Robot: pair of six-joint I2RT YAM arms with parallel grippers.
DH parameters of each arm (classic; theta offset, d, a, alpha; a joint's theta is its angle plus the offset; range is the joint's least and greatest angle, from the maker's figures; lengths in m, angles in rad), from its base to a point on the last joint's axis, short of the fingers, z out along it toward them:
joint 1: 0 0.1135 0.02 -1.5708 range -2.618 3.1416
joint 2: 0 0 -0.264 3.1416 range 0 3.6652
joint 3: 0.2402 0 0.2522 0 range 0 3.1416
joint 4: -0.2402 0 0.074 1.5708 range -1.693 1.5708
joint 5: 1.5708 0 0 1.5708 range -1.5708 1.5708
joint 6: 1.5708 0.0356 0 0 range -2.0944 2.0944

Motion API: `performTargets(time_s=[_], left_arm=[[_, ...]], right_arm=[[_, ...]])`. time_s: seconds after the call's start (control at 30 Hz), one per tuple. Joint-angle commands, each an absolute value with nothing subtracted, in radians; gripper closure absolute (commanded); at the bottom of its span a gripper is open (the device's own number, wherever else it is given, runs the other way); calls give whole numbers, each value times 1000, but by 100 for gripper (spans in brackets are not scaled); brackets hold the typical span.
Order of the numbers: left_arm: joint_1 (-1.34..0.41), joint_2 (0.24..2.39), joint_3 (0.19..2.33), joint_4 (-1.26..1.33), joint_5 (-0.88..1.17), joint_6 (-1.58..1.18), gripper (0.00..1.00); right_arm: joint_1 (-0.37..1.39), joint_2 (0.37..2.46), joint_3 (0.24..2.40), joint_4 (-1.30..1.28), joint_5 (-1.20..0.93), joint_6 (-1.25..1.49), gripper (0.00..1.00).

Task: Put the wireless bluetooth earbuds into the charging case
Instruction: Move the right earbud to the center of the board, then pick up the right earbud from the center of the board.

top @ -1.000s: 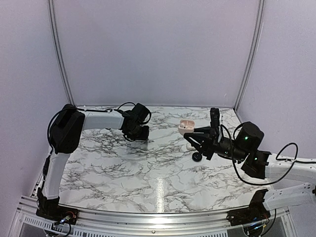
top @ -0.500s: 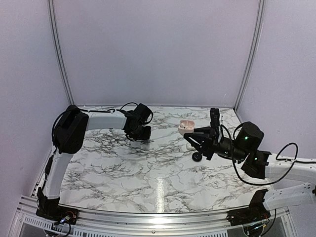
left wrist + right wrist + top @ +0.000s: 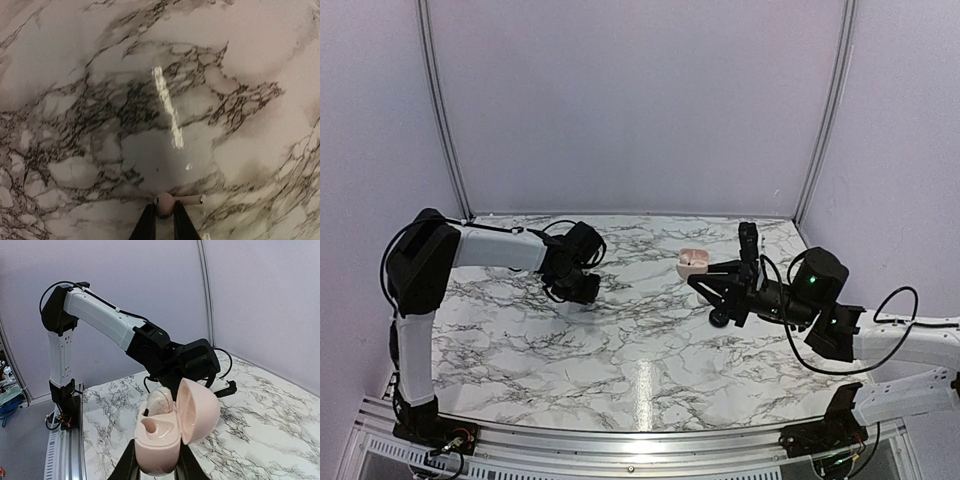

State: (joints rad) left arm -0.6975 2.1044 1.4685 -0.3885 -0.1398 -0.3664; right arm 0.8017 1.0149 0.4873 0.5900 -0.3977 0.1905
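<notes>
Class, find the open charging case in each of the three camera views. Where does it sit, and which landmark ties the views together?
Top external: charging case right of centre, held by the right gripper.
Left wrist: not in it.
Right wrist: the case at bottom centre, lid open.
Shared landmark: the marble tabletop.

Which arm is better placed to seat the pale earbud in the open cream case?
Left, likely: the left gripper pinches the pale earbud, while the right gripper holds the open cream case, one socket empty.
</notes>
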Motion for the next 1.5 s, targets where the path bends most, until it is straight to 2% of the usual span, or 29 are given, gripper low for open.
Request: performTargets(time_s=[0.0, 0.13, 0.27, 0.6, 0.7, 0.8, 1.0, 1.47], left_arm=[[-696, 1936, 1312, -465, -106, -344, 91], [-698, 1784, 1168, -506, -55, -330, 91], [-706, 1724, 1086, -616, -25, -319, 90], [-782, 1792, 1113, -786, -124, -220, 87], [-785, 1802, 1158, -786, -136, -227, 81], [-785, 1781, 1205, -777, -151, -233, 69], [-778, 1728, 1242, -772, -130, -237, 54], [-747, 1725, 1118, -688, -49, -388, 51]], right_arm=[[791, 1020, 506, 631, -419, 212, 100], [792, 1022, 508, 631, -423, 213, 100], [791, 1024, 512, 627, -429, 213, 100], [791, 1031, 518, 629, -442, 216, 100], [792, 1031, 521, 628, -443, 216, 100], [791, 1031, 522, 626, -444, 215, 100], [792, 1043, 535, 622, -451, 211, 100], [791, 1038, 539, 586, -449, 196, 100]])
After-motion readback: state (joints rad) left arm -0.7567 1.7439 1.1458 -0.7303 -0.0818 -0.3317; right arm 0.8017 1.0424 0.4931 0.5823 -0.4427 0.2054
